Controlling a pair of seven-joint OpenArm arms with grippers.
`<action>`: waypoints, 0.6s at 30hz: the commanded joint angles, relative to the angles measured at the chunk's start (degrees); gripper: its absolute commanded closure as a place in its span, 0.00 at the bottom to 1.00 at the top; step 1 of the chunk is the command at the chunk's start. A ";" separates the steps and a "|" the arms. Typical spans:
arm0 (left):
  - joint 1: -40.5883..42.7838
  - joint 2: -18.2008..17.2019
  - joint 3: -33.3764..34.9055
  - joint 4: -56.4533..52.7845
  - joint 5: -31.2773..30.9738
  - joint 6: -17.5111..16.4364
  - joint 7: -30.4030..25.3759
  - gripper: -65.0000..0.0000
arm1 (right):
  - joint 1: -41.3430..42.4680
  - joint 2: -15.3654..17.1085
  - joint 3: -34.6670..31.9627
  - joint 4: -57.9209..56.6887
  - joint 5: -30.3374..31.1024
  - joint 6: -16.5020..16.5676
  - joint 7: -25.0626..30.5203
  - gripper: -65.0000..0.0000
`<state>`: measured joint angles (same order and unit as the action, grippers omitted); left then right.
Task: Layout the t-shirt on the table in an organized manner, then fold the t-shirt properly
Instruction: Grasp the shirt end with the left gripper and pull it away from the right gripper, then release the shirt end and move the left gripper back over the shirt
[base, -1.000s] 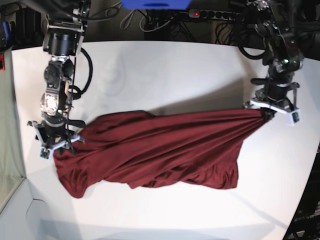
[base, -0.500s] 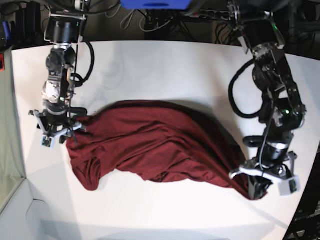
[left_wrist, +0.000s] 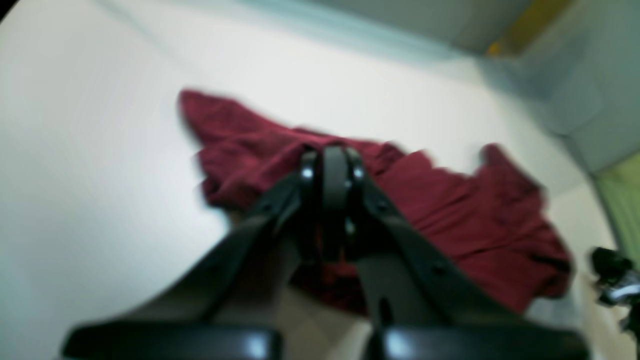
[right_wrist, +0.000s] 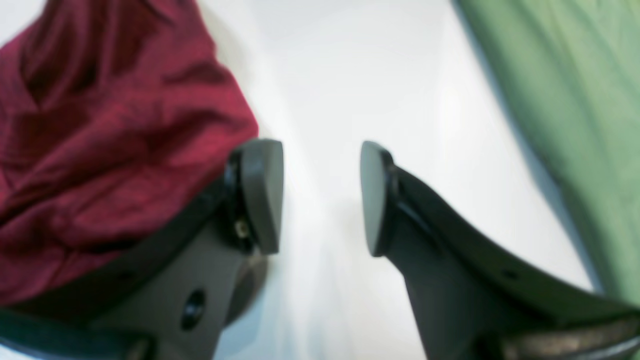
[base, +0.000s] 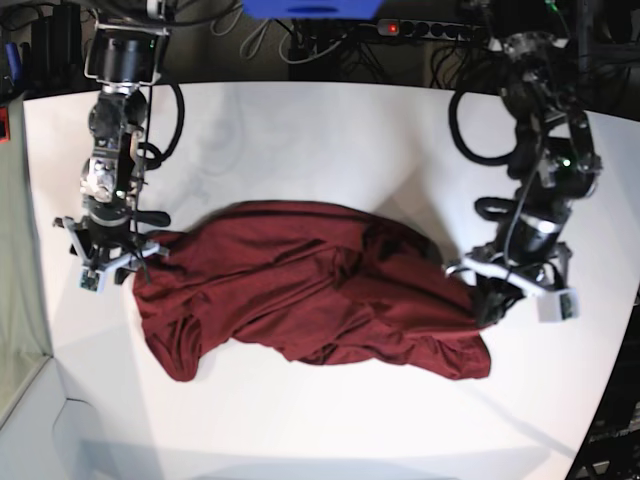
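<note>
The crumpled t-shirt is pinched by the left gripper, jaws closed; the right gripper, jaws parted, holds nothing.

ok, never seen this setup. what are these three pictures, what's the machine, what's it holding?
It is a robot with two arms at a white table. One picture is from a camera above, looking down on both arms. The other two come from cameras on the wrists, looking along each tool.

A crumpled maroon t-shirt lies on the table.

The left tool, on the right side of the overhead picture, is shut on the t-shirt's edge; its wrist picture is blurred but shows the jaws pressed together with red cloth around them.

The right tool, on the left of the overhead picture, is open. Its wrist picture shows the two pads apart with only bare table between them and the t-shirt beside one pad. It holds nothing.
</note>
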<state>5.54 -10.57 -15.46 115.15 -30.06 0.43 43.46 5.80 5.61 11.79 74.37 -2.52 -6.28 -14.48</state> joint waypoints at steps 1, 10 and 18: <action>1.18 -1.70 -1.28 1.11 -3.21 -0.29 -1.22 1.00 | 1.01 0.77 0.21 1.02 0.11 -0.35 1.51 0.60; 15.95 -12.51 -11.66 1.02 -23.96 0.15 0.54 1.00 | 2.15 0.50 -0.14 0.84 0.11 -0.35 1.69 0.60; 18.50 -13.39 -16.84 -4.60 -24.57 -0.21 11.09 1.00 | 2.77 -1.08 -0.23 0.75 -0.07 -0.35 1.51 0.60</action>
<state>24.12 -22.96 -31.77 109.80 -53.39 0.19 55.16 7.11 3.99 11.46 74.19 -2.37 -6.28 -14.44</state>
